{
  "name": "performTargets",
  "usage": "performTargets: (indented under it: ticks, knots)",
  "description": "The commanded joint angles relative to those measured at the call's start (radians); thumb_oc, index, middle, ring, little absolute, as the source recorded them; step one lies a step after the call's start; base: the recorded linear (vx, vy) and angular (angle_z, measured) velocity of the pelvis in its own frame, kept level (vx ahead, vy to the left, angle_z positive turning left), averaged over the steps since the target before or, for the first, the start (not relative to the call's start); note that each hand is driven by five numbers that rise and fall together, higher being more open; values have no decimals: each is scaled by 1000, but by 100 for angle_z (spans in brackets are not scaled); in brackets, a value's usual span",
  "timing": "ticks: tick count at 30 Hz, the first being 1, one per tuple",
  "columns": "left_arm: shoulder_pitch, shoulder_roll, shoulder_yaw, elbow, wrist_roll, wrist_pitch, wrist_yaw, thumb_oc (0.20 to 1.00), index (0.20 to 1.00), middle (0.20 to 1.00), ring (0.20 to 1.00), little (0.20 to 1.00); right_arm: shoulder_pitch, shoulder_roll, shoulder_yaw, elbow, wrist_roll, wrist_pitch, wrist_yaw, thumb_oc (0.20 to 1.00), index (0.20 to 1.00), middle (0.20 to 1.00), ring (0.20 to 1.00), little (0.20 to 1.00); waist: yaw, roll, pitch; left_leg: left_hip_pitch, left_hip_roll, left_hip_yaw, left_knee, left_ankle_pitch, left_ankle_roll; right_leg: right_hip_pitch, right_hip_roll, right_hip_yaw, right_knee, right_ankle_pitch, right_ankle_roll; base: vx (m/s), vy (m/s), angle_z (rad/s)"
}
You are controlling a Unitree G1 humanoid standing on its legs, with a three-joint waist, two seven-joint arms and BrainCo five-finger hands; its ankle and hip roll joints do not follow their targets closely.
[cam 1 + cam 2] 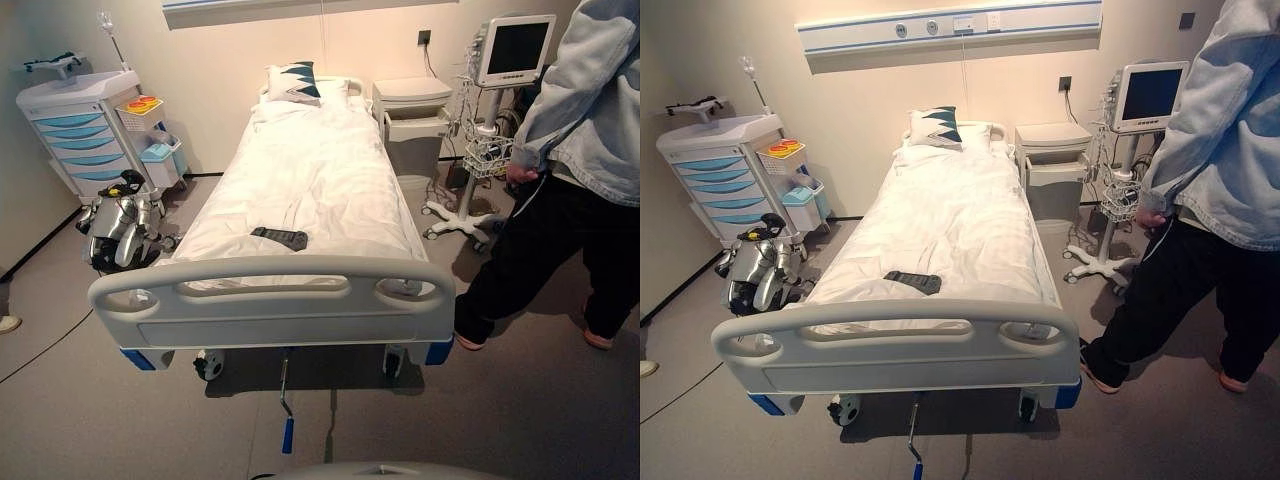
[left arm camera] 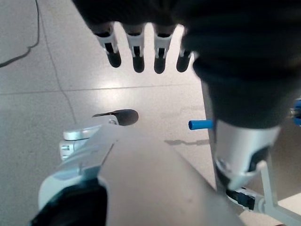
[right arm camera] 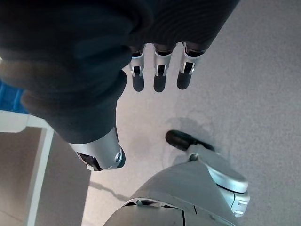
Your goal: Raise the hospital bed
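The hospital bed [image 1: 310, 190] stands in the middle of the room with its head against the far wall, made up in white sheets, flat, with a patterned pillow [image 1: 295, 82] at the head end. A dark remote [image 1: 279, 238] lies on the sheet just short of the grey footboard [image 1: 270, 300]. Below the footboard, a metal crank [image 1: 285, 405] with a blue grip hangs down toward the floor, and nothing touches it. To one side of the bed, near its foot, a person [image 1: 570, 160] in a pale denim jacket and black trousers stands close by. Beyond the person, at the head end, a monitor [image 1: 513, 48] sits on a wheeled stand beside a bedside cabinet [image 1: 412, 110]. On the bed's other side a medical cart [image 1: 85, 130] with blue drawers stands against the wall, with a small legged robot [image 1: 120, 225] on the floor before it. The left hand [image 2: 136, 49] hangs over bare floor, fingers straight and relaxed, holding nothing. The right hand [image 3: 160, 70] hangs the same way over the floor.
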Motion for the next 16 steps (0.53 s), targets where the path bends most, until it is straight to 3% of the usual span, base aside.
performTargets:
  ticks: [1, 16]
  knots:
    - [-60, 26, 20, 43, 37, -25, -2, 1000, 1000, 1000, 1000, 1000, -71, 49, -3, 47, -3, -7, 1, 1000, 1000, 1000, 1000, 1000, 15, -82, 29, 14, -51, 30, 3, 15, 30, 7, -31, 2, 9, 25, 41, 10, 4, -5]
    - [-38, 28, 44, 41, 0, -37, -5, 1000, 1000, 1000, 1000, 1000, -88, 51, 4, 53, -18, -14, -3, 1000, 1000, 1000, 1000, 1000, 8, -95, 29, 25, -45, 55, 3, 7, 35, 1, -32, 23, 8, 28, 45, 0, 6, -4]
